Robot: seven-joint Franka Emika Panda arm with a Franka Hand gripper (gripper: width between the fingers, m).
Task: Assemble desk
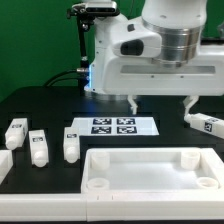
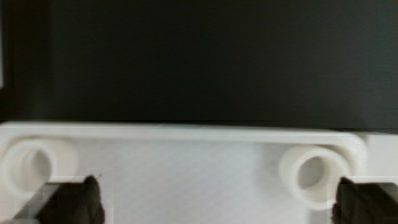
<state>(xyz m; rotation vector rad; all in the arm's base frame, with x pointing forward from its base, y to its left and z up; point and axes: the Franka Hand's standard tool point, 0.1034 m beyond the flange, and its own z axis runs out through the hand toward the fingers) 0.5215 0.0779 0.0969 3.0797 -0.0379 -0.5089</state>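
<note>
The white desk top (image 1: pixel 150 185), a wide rimmed tray with round sockets in its corners, lies at the front of the black table. Three white leg blocks (image 1: pixel 38 147) with tags stand in a row at the exterior view's left. A fourth leg block (image 1: pixel 205 123) lies at the right. My gripper (image 1: pixel 160 102) hangs open and empty above the far edge of the desk top. In the wrist view the desk top (image 2: pixel 178 165) shows its rim and two sockets, with my gripper (image 2: pixel 222 205) open over it and both dark fingertips (image 2: pixel 75 200) wide apart.
The marker board (image 1: pixel 113 126) lies flat on the table behind the desk top. A white robot base with a blue light (image 1: pixel 88 70) is at the back. The table's top is black.
</note>
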